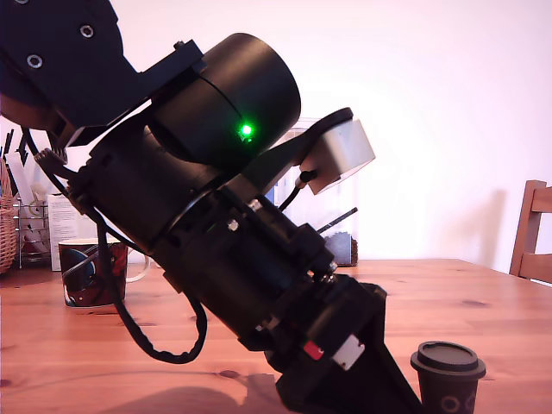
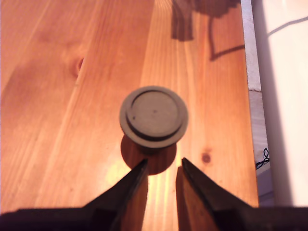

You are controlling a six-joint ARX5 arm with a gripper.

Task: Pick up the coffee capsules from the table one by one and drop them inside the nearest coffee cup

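A dark coffee capsule (image 2: 154, 117) stands upright on the wooden table, wide flat rim up, and it also shows at the exterior view's lower right (image 1: 448, 375). My gripper (image 2: 163, 161) hovers just short of the capsule, slightly open, with nothing between its fingers (image 2: 132, 185). In the exterior view the arm's black body fills the middle and the fingertips fall below the picture's edge. The coffee cup (image 1: 86, 274), a dark printed mug with a white rim, stands at the exterior view's left, partly behind the arm's cables.
A tall clear canister (image 1: 341, 220) stands behind the arm. A wicker basket (image 1: 7, 228) and a white box (image 1: 62, 220) sit at the far left, a wooden chair (image 1: 533, 233) at the right. The table's edge (image 2: 246, 57) runs close beside the capsule.
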